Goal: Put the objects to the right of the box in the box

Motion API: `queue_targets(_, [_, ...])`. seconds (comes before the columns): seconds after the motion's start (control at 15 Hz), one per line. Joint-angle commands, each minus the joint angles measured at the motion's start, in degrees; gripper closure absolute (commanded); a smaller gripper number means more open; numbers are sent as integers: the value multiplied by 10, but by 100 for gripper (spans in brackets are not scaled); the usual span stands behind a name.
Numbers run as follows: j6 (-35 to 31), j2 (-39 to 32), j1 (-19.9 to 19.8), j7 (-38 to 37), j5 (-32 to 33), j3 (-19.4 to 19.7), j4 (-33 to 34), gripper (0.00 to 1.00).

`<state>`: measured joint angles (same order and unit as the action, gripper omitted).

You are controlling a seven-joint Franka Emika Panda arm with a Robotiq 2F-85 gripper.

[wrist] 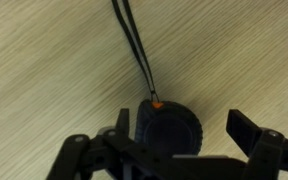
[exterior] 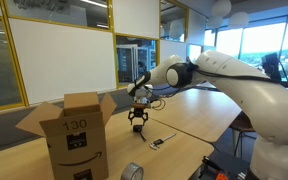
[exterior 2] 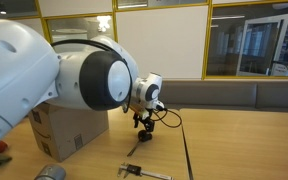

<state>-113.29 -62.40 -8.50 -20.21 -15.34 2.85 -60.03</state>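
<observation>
A black round object point(wrist: 167, 133) with an orange dot and a thin black cord point(wrist: 134, 45) lies on the wooden table. My gripper point(wrist: 183, 125) is open and sits low over it, one finger on each side, with the left finger close to it. In both exterior views the gripper point(exterior: 137, 122) point(exterior 2: 144, 130) hangs just above the table, to the right of the open cardboard box point(exterior: 79, 130) point(exterior 2: 69, 130). The round object itself is visible just below the gripper there.
A grey tape roll point(exterior: 132, 172) point(exterior 2: 49, 173) lies near the table's front edge. A small dark tool point(exterior: 156, 142) point(exterior 2: 134, 170) lies on the table near the gripper. Glass walls stand behind the table point(exterior: 199, 120).
</observation>
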Motion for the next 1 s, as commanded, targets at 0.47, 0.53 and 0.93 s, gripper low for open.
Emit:
queue_targets(0.47, [72, -107, -18, -47, 2, -4, 168, 0])
queue_targets(0.53, [75, -113, -20, -48, 2, -4, 176, 0])
queue_targets(0.93, [92, -140, -30, -49, 5, -7, 224, 34])
